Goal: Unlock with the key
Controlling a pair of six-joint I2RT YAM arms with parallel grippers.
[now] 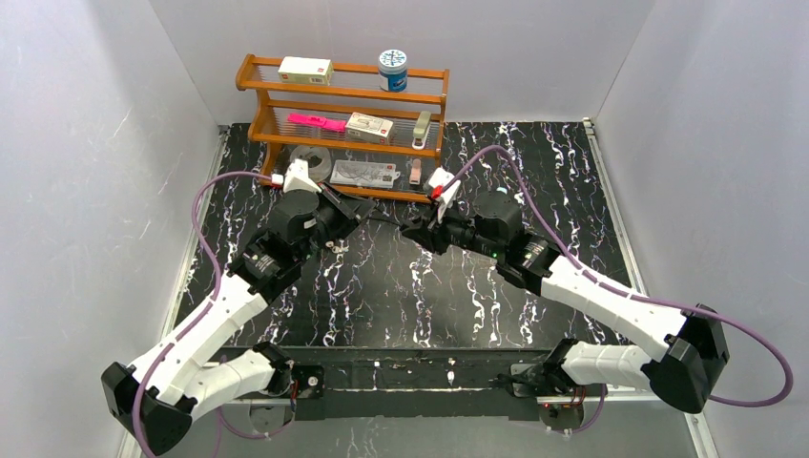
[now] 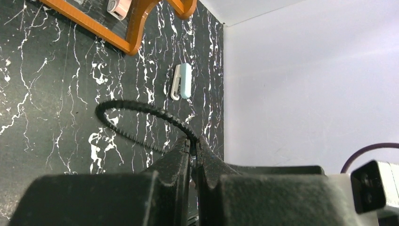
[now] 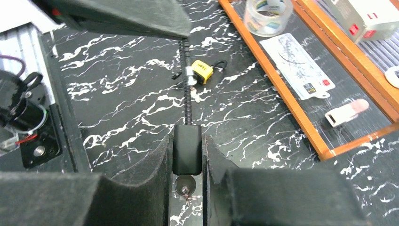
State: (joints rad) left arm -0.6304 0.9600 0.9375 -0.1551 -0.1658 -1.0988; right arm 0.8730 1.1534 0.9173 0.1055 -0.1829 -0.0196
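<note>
A black cable lock hangs between my two grippers. My right gripper (image 3: 187,145) is shut on the lock's black body (image 3: 187,148); it also shows in the top view (image 1: 420,232). The round key head (image 3: 187,187) with a small ring sticks out of the body's near end, between my fingers. The ribbed black cable (image 3: 188,96) runs from the body to my left gripper (image 2: 194,143), which is shut on the cable loop (image 2: 136,107). My left gripper also shows in the top view (image 1: 358,212). A yellow tag (image 3: 202,71) lies beside the cable.
A wooden rack (image 1: 286,138) stands at the back with boxes, a tin, a tape roll (image 3: 268,14), a card (image 3: 296,61) and a pink-capped item (image 3: 346,111). A white and light-blue stapler (image 2: 181,81) lies on the black marbled table near the wall.
</note>
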